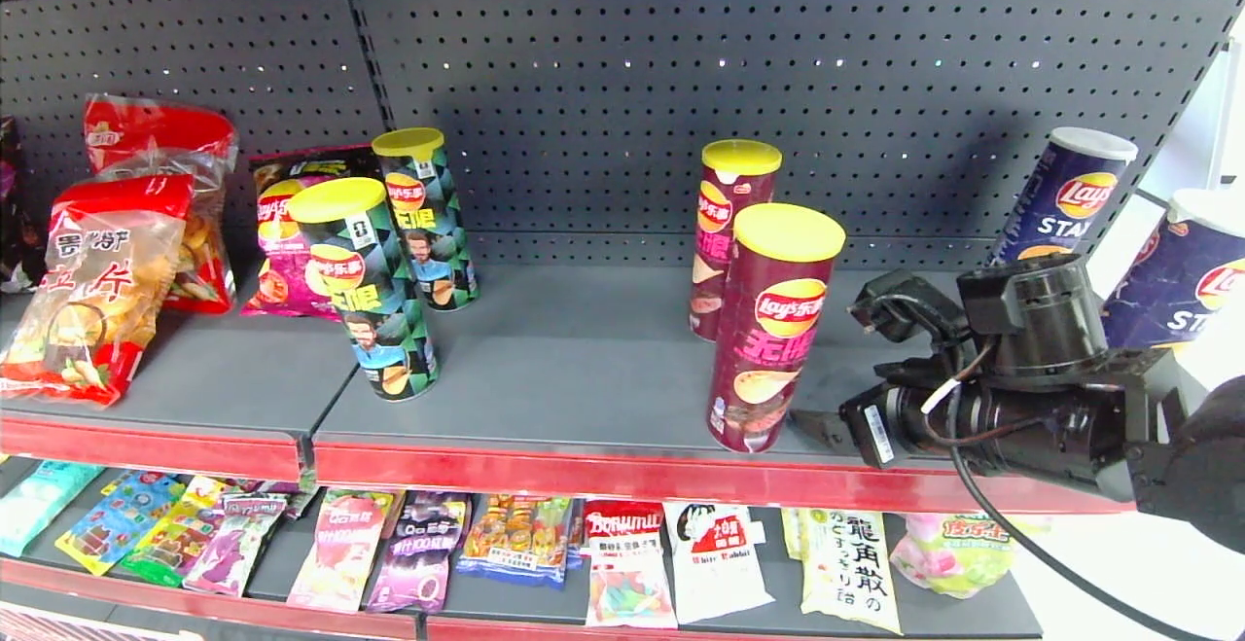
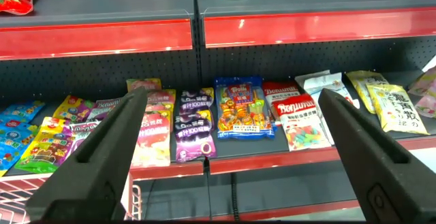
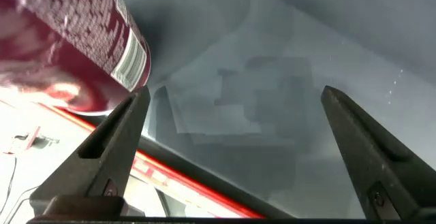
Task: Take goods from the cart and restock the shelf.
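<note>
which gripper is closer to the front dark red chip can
Right. The right gripper is open just beside the foot of the front dark red chip can. The left gripper hangs open lower down, facing the candy bags a level below.

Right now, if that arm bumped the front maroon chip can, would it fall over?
Probably: the maroon can is tall and narrow, so a push high up would likely tip it. It stands near the shelf's red front edge, so it might roll off. It looks like a stiff, light tube.
</note>
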### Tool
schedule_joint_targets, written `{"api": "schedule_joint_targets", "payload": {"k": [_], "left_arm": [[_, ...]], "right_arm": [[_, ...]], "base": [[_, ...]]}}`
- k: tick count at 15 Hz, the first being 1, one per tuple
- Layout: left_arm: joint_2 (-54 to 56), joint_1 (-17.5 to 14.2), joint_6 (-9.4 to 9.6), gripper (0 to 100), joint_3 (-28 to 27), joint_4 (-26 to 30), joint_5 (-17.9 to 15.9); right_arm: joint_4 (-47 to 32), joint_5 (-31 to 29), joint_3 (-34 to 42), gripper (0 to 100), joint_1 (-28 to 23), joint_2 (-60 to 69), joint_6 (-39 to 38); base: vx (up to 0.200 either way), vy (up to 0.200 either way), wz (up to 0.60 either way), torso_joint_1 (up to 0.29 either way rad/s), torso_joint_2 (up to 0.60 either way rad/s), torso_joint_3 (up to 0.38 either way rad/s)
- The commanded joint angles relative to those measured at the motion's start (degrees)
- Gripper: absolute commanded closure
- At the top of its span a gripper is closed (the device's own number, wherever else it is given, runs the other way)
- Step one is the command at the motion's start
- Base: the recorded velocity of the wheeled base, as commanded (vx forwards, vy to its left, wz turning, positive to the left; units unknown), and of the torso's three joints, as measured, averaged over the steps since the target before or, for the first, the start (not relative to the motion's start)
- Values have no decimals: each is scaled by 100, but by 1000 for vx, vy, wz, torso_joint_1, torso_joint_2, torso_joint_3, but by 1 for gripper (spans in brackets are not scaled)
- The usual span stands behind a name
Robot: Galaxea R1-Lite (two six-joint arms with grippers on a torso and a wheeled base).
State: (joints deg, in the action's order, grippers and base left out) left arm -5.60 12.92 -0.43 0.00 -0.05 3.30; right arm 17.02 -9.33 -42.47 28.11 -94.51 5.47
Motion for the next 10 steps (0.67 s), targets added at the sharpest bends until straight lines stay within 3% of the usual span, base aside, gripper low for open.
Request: {"api": "schedule_joint_targets", "payload": {"k": [1,10], "left_arm": [[-12,0,-1,0,0,-4,4],[-12,0,-1,0,0,5,-5]], "right_arm": [[3,1,-59,0,10,-58,-2],[3,1,-139,0,203,-102,-2]], "base": [[0,0,0,0,0,0],[0,0,0,0,0,0]]}}
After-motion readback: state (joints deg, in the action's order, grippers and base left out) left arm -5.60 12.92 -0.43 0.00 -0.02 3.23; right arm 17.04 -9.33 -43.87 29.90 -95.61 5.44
